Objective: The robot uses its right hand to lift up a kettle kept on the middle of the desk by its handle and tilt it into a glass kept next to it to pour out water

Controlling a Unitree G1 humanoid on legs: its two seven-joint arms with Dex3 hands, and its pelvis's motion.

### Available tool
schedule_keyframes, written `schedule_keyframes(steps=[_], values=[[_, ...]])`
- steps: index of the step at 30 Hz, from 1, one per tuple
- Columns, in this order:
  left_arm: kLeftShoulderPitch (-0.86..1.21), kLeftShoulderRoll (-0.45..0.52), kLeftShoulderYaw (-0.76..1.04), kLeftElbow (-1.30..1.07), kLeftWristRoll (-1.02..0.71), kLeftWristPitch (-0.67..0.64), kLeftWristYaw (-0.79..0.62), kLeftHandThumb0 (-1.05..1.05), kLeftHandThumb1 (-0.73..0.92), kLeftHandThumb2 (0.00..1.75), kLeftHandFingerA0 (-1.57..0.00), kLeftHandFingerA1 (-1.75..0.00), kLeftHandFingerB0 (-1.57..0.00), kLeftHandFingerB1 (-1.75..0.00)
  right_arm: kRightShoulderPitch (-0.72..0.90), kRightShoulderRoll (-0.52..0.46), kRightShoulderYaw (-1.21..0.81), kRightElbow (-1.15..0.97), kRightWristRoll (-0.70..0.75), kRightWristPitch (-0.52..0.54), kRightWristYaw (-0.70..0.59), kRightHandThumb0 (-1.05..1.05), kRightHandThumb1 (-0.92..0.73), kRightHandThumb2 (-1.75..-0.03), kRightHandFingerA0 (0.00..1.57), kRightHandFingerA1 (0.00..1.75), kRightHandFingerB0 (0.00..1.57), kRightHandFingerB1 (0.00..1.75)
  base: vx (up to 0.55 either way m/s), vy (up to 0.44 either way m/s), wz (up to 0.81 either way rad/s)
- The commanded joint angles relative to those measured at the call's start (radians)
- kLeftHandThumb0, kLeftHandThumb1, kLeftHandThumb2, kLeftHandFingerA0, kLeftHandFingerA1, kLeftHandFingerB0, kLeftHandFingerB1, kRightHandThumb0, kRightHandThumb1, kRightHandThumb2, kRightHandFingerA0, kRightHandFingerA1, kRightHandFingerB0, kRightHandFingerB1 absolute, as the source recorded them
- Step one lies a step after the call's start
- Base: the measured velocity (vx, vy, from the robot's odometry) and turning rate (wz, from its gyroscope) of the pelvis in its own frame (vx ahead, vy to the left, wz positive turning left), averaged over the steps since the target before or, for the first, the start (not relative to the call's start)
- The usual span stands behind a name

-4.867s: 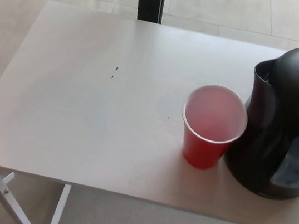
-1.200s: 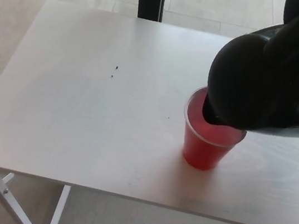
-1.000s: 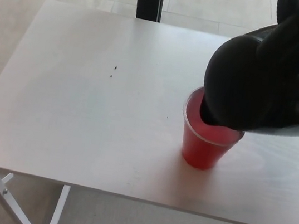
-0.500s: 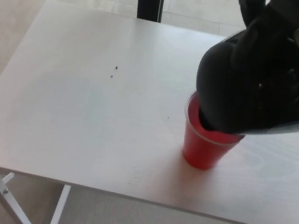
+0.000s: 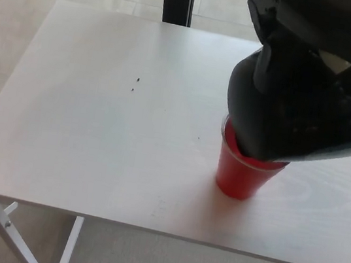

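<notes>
Head view: we see the kettle (image 5: 284,114) tipped steeper than half a second ago, its spout over the red cup (image 5: 242,178) on the desk (image 5: 100,107); pouring is likely under way. Right hand (image 5: 324,21): finger state unclear.

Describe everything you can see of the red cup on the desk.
The red cup looks like thin plastic, tapering toward its base, with a pale rim. It stands upright near the white desk's front right. The tilted black kettle hangs over its mouth, hiding most of the rim and inside; whether they touch is unclear.
</notes>
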Motion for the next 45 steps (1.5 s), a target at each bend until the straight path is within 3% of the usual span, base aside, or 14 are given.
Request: schedule_keyframes(steps=[1,6,7,10,16,20,24,25,30,34,39,40,44,45], values=[[0.016,0.013,0.009,0.004,0.0,0.007,0.005,-1.05,0.48,0.96,-0.57,-0.62,-0.43,-0.85,0.035,0.004,-0.024,0.046,0.056,0.0,0.062,-0.18,-0.41,-1.01,1.0,1.75,0.78,1.67,0.0,0.0,0.0],[0.027,0.017,0.004,-0.003,0.007,0.005,0.011,-1.05,0.36,1.23,-0.58,-0.59,-0.42,-0.85,0.041,-0.029,-0.126,0.091,0.104,0.018,0.063,-0.22,-0.44,-0.94,0.9,1.75,0.7,1.56,0.0,0.0,0.0],[0.024,0.019,0.006,-0.003,0.006,0.016,0.012,-1.05,0.35,1.23,-0.59,-0.59,-0.42,-0.85,0.039,-0.037,-0.139,0.099,0.103,0.02,0.066,-0.23,-0.54,-0.84,0.87,1.75,0.78,1.01,0.0,0.0,0.0],[0.028,0.019,0.011,-0.002,0.002,0.016,0.012,-1.05,0.35,1.23,-0.58,-0.58,-0.4,-0.85,0.047,-0.039,-0.192,0.113,0.117,0.061,0.061,-0.26,-0.6,-0.72,0.87,1.75,0.64,1.57,0.0,0.0,0.0],[0.018,0.018,0.013,0.024,0.001,0.02,0.011,-1.05,0.47,0.97,-0.58,-0.62,-0.41,-0.85,0.092,-0.036,-0.291,0.154,0.143,0.087,0.011,-0.3,-0.67,-0.75,0.87,1.75,0.71,1.37,0.0,0.0,0.0],[0.027,0.014,0.026,0.023,-0.012,0.002,-0.007,-1.05,0.34,1.21,-0.59,-0.62,-0.4,-0.87,0.155,-0.042,-0.353,0.153,0.174,0.137,0.02,-0.24,-0.62,-0.73,0.99,1.75,0.89,0.73,0.0,0.0,0.0],[0.02,0.013,0.02,0.038,0.004,-0.001,0.009,-1.05,0.36,1.22,-0.62,-0.61,-0.4,-0.86,0.184,-0.037,-0.377,0.155,0.184,0.138,0.001,-0.16,-0.57,-0.76,0.93,1.68,0.83,0.69,0.0,0.0,0.0],[0.023,0.015,0.017,0.032,0.008,0.001,0.012,-1.05,0.49,0.97,-0.6,-0.62,-0.42,-0.85,0.215,-0.032,-0.4,0.164,0.212,0.103,-0.035,-0.16,-0.51,-0.95,0.86,1.75,0.77,1.35,0.0,0.0,0.0],[0.016,0.015,0.013,0.041,0.008,-0.005,0.001,-1.05,0.36,1.22,-0.58,-0.59,-0.41,-0.85,0.258,-0.021,-0.424,0.132,0.21,0.179,-0.017,-0.19,-0.57,-0.85,0.83,1.73,0.78,1.23,0.0,0.0,0.0],[0.018,0.013,0.013,0.048,0.01,-0.022,0.009,-1.05,0.51,0.98,-0.6,-0.62,-0.43,-0.84,0.335,0.001,-0.453,0.082,0.242,0.219,-0.01,-0.16,-0.46,-1.07,0.87,1.75,0.71,1.69,0.0,0.0,0.0],[0.024,0.013,0.016,0.027,0.005,-0.003,0.008,-1.05,0.37,1.24,-0.6,-0.58,-0.42,-0.84,0.397,0.087,-0.481,0.037,0.242,0.361,-0.03,-0.12,-0.38,-1.27,0.88,1.74,0.8,1.53,0.0,0.0,0.0],[0.02,0.014,0.015,0.035,0.007,-0.003,0.01,-1.05,0.5,0.97,-0.59,-0.61,-0.43,-0.83,0.417,0.117,-0.507,0.04,0.279,0.355,-0.053,-0.11,-0.37,-1.29,0.9,1.75,0.81,1.55,0.0,0.0,0.0],[0.017,0.007,0.019,0.048,0.0,0.002,0.007,-1.05,0.49,0.96,-0.58,-0.61,-0.43,-0.84,0.486,0.211,-0.58,0.051,0.346,0.368,-0.118,-0.16,-0.41,-1.14,0.9,1.75,0.79,1.6,0.0,0.0,0.0],[0.022,0.009,0.015,0.043,0.005,-0.006,0.005,-1.05,0.36,1.23,-0.6,-0.59,-0.4,-0.85,0.53,0.236,-0.582,0.046,0.343,0.333,-0.155,-0.16,-0.44,-1.11,0.87,1.75,0.84,1.18,0.0,0.0,0.0]])
